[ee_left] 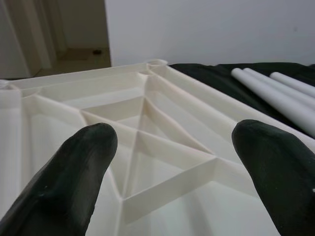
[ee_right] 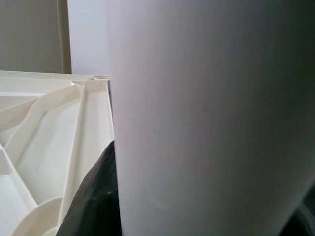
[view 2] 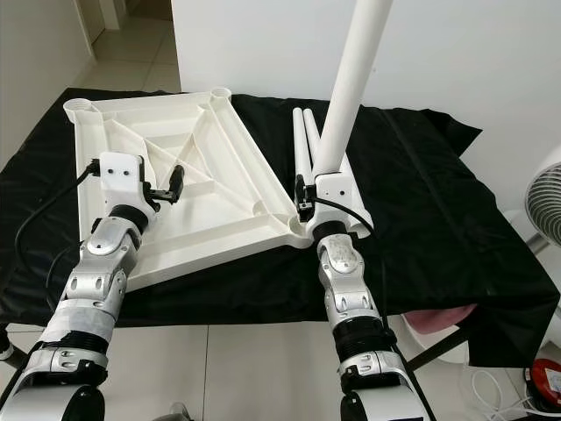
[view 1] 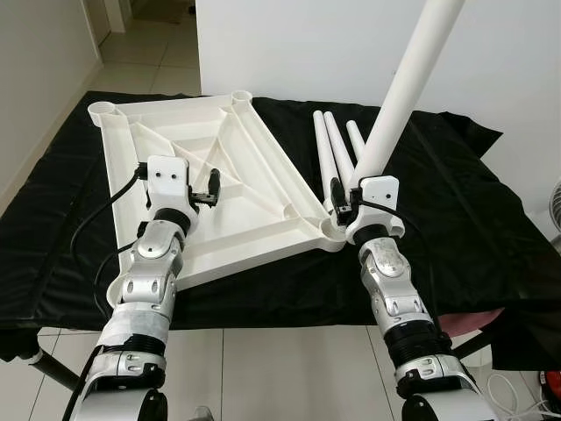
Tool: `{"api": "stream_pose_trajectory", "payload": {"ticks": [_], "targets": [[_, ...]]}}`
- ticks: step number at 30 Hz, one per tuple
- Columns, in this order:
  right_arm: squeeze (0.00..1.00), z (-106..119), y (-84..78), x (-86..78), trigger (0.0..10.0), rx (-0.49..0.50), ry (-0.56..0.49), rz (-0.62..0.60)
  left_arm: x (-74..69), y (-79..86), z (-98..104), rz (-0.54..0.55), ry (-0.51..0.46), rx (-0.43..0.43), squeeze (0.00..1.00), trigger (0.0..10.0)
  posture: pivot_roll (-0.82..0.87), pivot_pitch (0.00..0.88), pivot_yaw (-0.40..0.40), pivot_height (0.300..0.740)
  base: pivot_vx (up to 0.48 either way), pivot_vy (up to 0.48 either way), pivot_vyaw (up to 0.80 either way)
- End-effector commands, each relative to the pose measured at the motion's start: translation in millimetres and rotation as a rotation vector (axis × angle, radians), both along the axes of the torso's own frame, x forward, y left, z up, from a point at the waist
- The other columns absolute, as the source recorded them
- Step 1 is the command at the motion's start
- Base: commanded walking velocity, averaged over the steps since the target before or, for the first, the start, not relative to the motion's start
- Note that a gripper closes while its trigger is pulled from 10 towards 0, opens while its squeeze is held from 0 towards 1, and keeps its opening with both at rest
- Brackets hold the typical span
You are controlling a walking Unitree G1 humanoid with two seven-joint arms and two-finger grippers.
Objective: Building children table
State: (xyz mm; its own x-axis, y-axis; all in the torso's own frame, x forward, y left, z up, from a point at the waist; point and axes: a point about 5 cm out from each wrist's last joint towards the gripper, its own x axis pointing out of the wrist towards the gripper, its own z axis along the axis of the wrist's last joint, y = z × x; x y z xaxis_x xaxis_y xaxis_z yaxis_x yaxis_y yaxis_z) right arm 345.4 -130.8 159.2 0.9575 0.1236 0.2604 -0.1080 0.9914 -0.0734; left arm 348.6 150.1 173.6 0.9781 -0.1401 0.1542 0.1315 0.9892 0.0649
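A white ribbed tabletop lies upside down on a black cloth. My right gripper is shut on a long white leg, holding it tilted upright with its lower end just above the near right corner socket. In the right wrist view the leg is right in front, beside one black finger. My left gripper hovers open over the near left part of the tabletop; its fingers stand wide apart above the ribs. Three spare legs lie on the cloth beside the tabletop.
The black cloth covers a low platform and hangs over its front edge. A white wall stands behind it, and a tiled floor runs off at the far left. A fan stands at the right edge.
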Motion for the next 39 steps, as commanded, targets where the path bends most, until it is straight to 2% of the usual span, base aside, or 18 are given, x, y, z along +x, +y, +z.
{"api": "stream_pose_trajectory", "payload": {"ticks": [1,5,12,23,33,39], "targets": [[0.00,2.2,-3.1,1.4,10.0,0.001,-0.012,-0.010,-0.2,-4.4,3.6,-0.022,-0.022,0.035,0.00,10.0,0.03,0.000,-0.056,0.740,0.000,0.000,0.00],[0.00,3.1,-3.7,2.6,10.0,0.001,-0.013,-0.011,0.5,-5.6,6.1,-0.037,-0.030,0.026,0.00,10.0,0.03,0.000,-0.060,0.740,0.000,0.000,0.00],[0.00,6.1,-3.9,5.2,10.0,-0.007,-0.015,-0.005,6.0,-4.6,9.3,-0.047,-0.034,0.015,0.00,10.0,0.02,0.000,-0.069,0.740,0.000,-0.394,0.00],[0.00,5.9,-1.4,4.7,10.0,-0.024,-0.012,0.020,16.6,-1.5,16.4,-0.048,-0.033,0.017,0.00,10.0,0.00,0.000,-0.066,0.740,0.000,0.000,0.00],[0.00,5.2,0.5,5.6,10.0,-0.029,-0.002,0.049,16.7,-7.8,15.5,-0.043,-0.043,0.051,0.00,10.0,0.01,0.000,-0.060,0.740,0.000,0.000,0.00],[0.00,5.1,0.9,5.4,10.0,-0.034,-0.009,0.053,16.8,-6.7,14.4,-0.028,-0.036,0.027,0.00,10.0,0.02,0.000,-0.049,0.740,0.000,0.000,0.00]]}}
